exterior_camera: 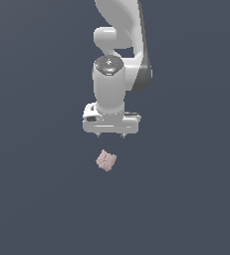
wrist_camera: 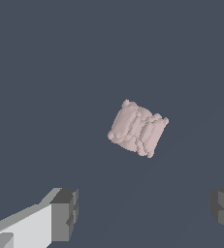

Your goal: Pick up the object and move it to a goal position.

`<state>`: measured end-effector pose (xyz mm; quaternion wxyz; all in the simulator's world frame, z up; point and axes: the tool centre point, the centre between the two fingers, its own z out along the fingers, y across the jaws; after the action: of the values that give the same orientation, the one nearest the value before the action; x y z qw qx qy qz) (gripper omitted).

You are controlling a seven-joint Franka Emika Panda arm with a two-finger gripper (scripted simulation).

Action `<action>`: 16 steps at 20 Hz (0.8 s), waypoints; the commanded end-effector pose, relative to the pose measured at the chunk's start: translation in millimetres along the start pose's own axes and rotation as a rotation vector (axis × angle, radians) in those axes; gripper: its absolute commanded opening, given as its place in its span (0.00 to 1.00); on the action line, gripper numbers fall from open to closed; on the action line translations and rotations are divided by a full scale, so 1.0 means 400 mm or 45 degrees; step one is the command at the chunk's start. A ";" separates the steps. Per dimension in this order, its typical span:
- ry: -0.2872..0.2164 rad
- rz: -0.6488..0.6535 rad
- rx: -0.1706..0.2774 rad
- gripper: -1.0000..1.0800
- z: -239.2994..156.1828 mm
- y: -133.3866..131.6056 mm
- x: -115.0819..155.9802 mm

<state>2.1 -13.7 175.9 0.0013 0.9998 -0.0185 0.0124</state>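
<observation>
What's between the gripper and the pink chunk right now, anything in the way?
Nothing visible. The gripper hangs open above the pink chunk, with only bare dark surface around it. In the wrist view the chunk lies alone, ahead of the spread jaws and not yet between them. No goal marker shows, so that path can't be judged.

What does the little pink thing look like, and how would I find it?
Find the big white robot arm and follow it down to its tool. Just below sits the pink chunk, alone on the dark floor. It is small, pale pink, lumpy and ridged, narrower than the tool.
</observation>
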 end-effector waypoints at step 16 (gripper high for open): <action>-0.006 -0.065 0.026 0.96 -0.009 -0.063 -0.003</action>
<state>1.3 12.6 180.8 -0.0086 0.9999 0.0103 0.0106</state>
